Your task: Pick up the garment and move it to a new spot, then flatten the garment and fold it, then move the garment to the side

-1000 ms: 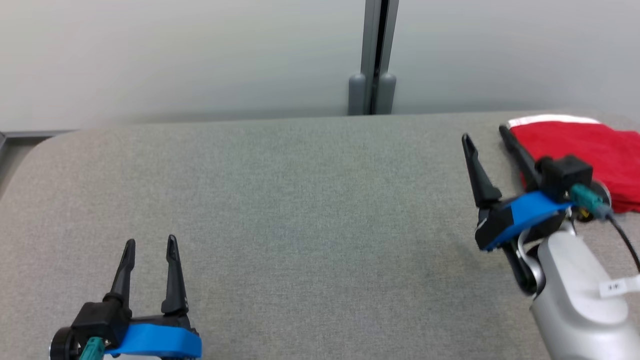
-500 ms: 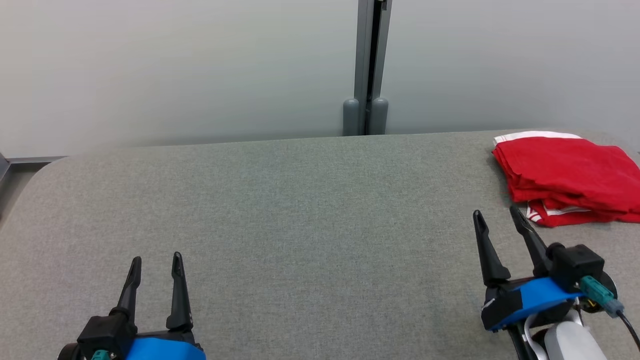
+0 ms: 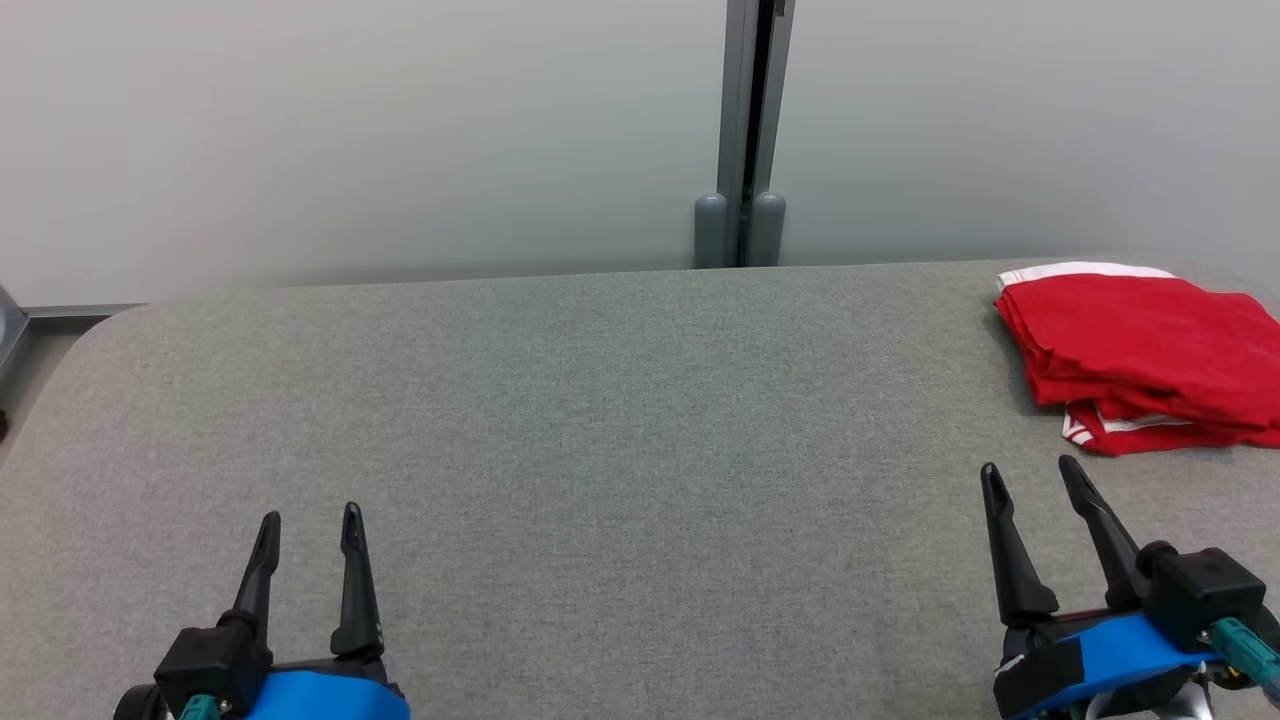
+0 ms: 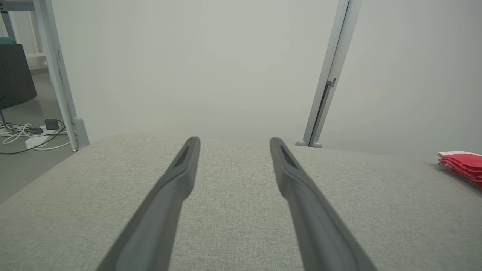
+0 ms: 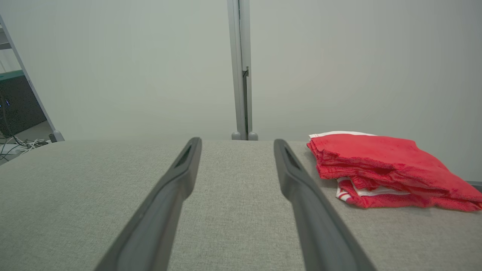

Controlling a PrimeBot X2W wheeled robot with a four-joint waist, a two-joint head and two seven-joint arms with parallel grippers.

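The garment (image 3: 1145, 350) is red with white trim and lies folded in a stack at the far right of the grey table (image 3: 600, 420). It also appears in the right wrist view as the garment (image 5: 384, 169) and at the edge of the left wrist view as the garment (image 4: 461, 165). My right gripper (image 3: 1030, 480) stands open near the front right, short of the stack and apart from it, with nothing between its fingers. At the front left my left gripper (image 3: 308, 522) is open and empty, far from the cloth.
A pale partition wall with a grey vertical post (image 3: 745, 130) rises behind the table. Cables and a power strip (image 4: 30, 135) lie on the floor off the table's left end, beside a metal frame leg (image 4: 56, 75).
My right gripper has drawn back from beside the red stack toward the front right of the table. The head camera shifted a little. The left gripper stayed put.
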